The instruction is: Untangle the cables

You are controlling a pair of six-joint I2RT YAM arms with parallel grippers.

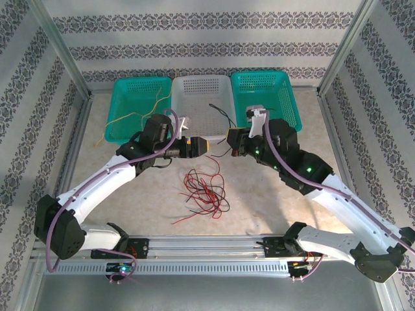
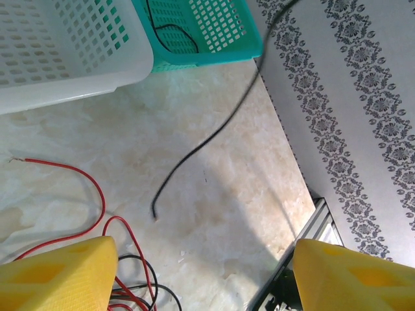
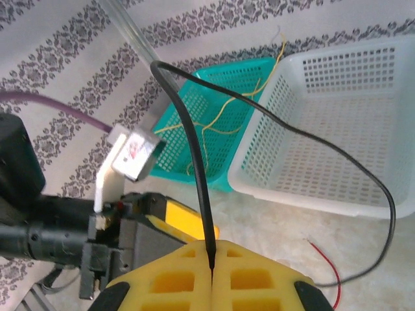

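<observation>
The right fingers are pressed together, pinching the black cable, which arcs up and then down beside the white basket. The left fingers are spread wide, holding nothing, above the bench. The top view also shows a red-and-black tangle on the bench between the arms, and a yellow cable in the left teal basket.

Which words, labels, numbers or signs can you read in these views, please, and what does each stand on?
No text can be read in any view.
Small label on the white bracket: it carries a red mark, but it is too blurred to read.
</observation>
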